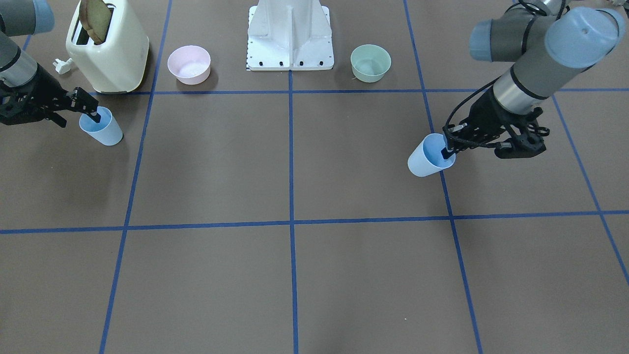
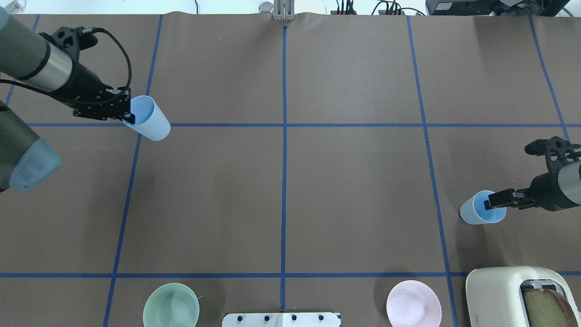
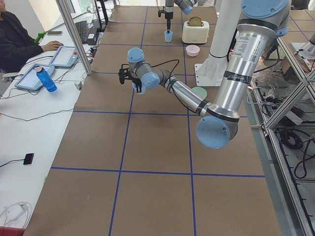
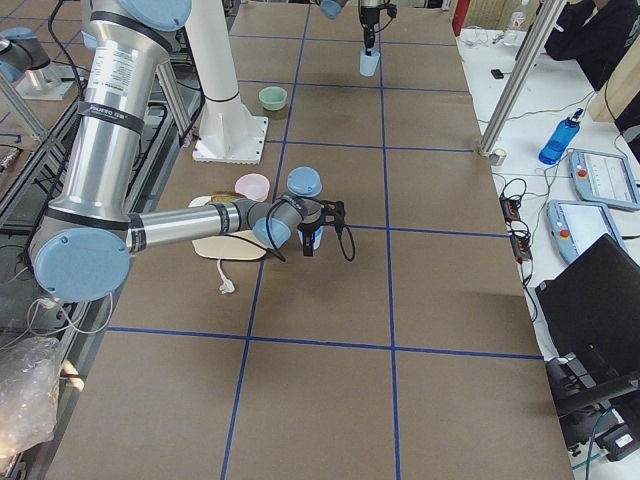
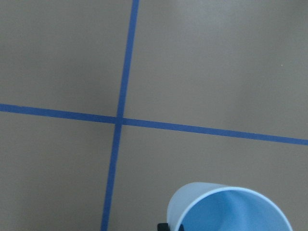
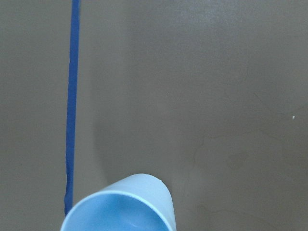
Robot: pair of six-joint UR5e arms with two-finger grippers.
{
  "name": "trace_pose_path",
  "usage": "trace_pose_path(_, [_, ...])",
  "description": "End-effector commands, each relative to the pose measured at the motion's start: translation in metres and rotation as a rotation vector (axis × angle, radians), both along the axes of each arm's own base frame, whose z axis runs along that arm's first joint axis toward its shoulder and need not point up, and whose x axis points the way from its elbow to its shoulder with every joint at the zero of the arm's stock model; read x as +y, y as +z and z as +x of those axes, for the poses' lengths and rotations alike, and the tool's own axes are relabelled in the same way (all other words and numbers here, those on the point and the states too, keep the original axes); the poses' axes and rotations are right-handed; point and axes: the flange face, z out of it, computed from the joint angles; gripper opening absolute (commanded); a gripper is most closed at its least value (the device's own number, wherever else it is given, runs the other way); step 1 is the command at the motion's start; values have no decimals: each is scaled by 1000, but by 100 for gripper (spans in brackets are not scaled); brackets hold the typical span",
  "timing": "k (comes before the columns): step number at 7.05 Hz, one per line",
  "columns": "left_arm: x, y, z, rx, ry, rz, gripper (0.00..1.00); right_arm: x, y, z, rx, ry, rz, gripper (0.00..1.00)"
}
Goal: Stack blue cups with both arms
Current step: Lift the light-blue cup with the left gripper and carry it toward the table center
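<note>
Two grasp points: left end effector [image 2: 129, 117] clamps far blue cup [image 2: 152, 121] rim, right end effector [image 2: 488, 203] is open at near blue cup [image 2: 474, 216] rim, well apart.

The overhead view looks forward and down from behind the robot over the whole table [image 2: 354, 181]. The front-facing view looks steeply down from the far side, with the white base [image 1: 290, 34] at its top. Both share the pink bowl [image 1: 189, 65], green bowl [image 1: 370, 63] and toaster [image 1: 108, 54]. The side views look along the table from high at its left and right ends. Each wrist camera sits close above the tabletop, with the left cup [image 5: 231, 209] or right cup [image 6: 120, 211] at its lower edge.
</note>
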Motion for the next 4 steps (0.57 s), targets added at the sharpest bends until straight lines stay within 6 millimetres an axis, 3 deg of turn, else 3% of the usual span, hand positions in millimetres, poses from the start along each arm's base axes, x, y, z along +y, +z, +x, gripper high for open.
trace_pose_path(1, [24,-36,62,12,-12,-35,0,0,0,0,0,-1,1,90])
trace_pose_path(3, [26,-40,68,10,-11,-46,0,0,-1,0,-2,1,-3,77])
trace_pose_path(4, [25,-47,70,7,-11,-48,0,0,-2,-1,-4,0,-1,54])
